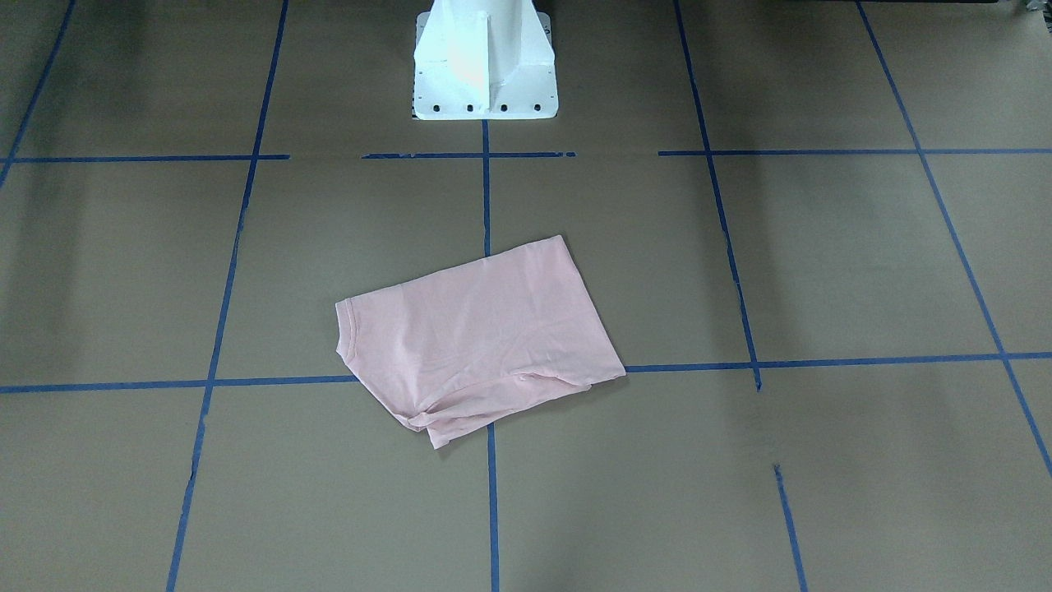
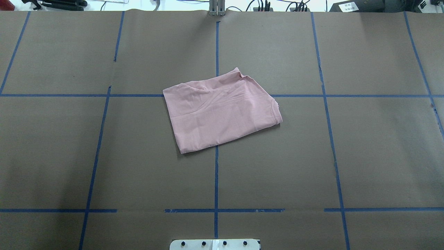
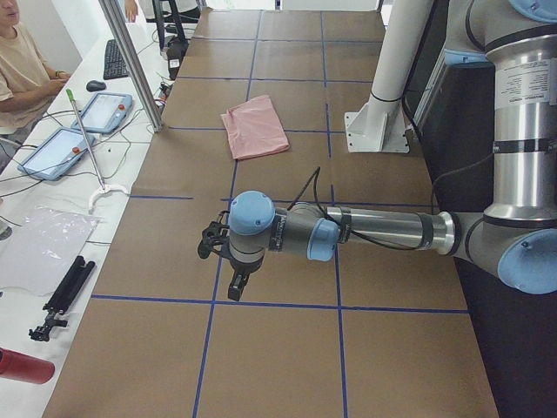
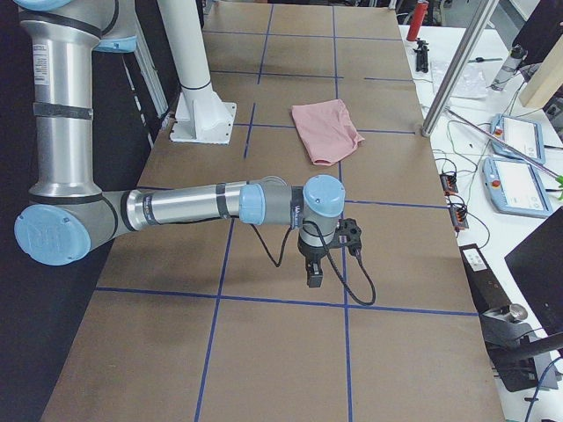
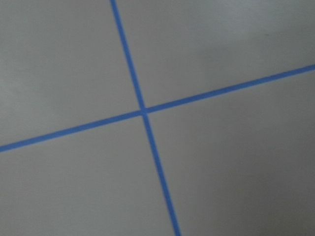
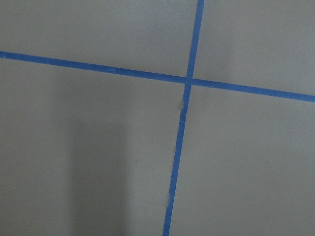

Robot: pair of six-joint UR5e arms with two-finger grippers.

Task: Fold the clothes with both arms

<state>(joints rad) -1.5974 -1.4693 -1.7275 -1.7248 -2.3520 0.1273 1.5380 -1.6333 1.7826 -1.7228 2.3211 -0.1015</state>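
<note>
Lying folded crosswise, the T-shirt (image 2: 222, 111) points its hem, perhaps neckline, right.

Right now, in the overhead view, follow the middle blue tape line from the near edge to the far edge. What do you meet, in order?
White pedestal base → pale pink T-shirt → grey metal bracket at the far edge.

Soft matt cloth T-shirt (image 2: 222, 111) on matt brown paper table (image 2: 347, 156).
</note>
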